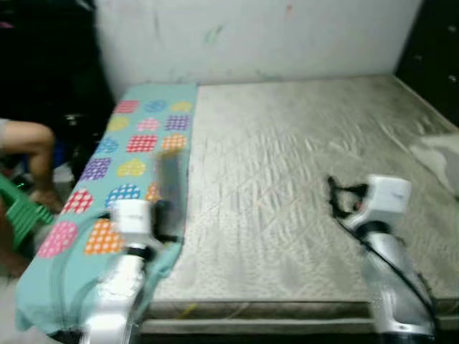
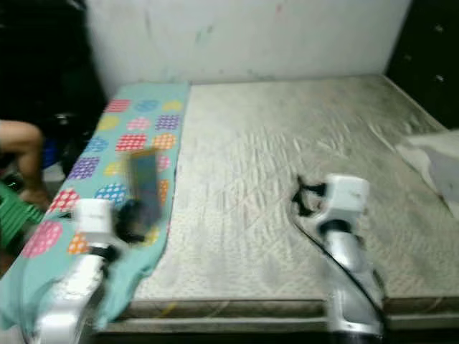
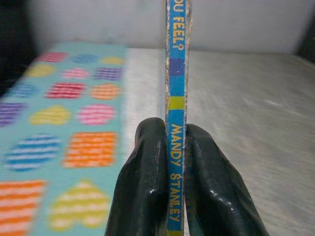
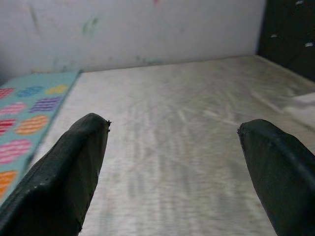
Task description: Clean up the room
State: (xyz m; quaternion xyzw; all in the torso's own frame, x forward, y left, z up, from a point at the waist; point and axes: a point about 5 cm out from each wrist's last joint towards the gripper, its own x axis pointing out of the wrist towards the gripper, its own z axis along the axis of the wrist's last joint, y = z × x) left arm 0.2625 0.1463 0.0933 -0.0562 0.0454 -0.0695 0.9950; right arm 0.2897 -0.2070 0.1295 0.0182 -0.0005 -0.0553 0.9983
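My left gripper is shut on a thin book, held upright by its blue spine, which reads "MANDY STANLEY". In the eye views the book is a blurred dark slab above the left arm, over the right edge of the teal blanket with coloured hearts. My right gripper stands open with nothing between its fingers, high over the bare grey mattress. The right wrist hovers over the mattress's front right part.
A pale wall backs the bed. A person's knee and a green object are at the left beside the bed. Dark furniture stands at the right. A pale cloth lies on the mattress's right edge.
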